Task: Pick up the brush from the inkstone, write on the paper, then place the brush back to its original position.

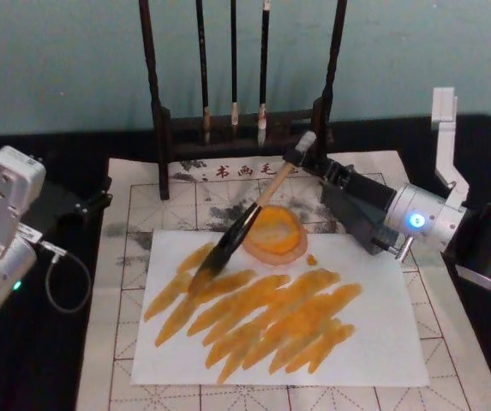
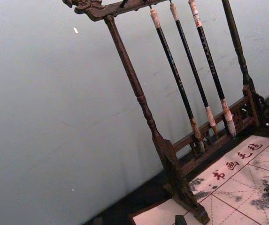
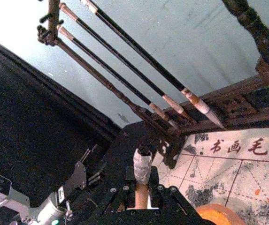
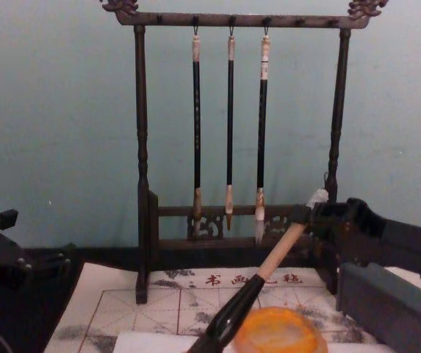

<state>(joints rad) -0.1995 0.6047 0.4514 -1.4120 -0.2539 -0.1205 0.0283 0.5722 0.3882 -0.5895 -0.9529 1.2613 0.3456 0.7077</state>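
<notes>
The brush (image 1: pixel 271 190) lies on a slant, its dark tuft down on the paper (image 1: pixel 382 342) among the orange strokes, just to the left of the inkstone (image 1: pixel 278 235), and its white cap is raised toward the far right. The shaft passes over the left rim of that orange dish; I can't tell whether it touches it.

I judge the brush light and stiff along its wooden handle, but soft and wet at the tuft. I'd grip the bare wood only, never the bristles or the black collar. The handle looks smooth, so a loose pinch could let it roll or slide. A grip this near the cap also gives the tip a long lever, so a small turn of the wrist will swing the tuft wide.

The right gripper (image 1: pixel 315 161) reaches in from the right, low over the desk (image 1: pixel 56 360), with its forearm angled toward the far left. Its jaws are pinched on the handle just below the cap, which the right wrist view shows standing up between them.

The paper sits on a gridded mat (image 1: pixel 134 197), and the dish rests at the paper's far edge. Behind it stands a dark rack (image 1: pixel 153 103) with three thin brushes (image 4: pixel 230 110) hanging from it. The left arm (image 1: pixel 5 223) is parked at the left of the desk, well apart from the paper.
</notes>
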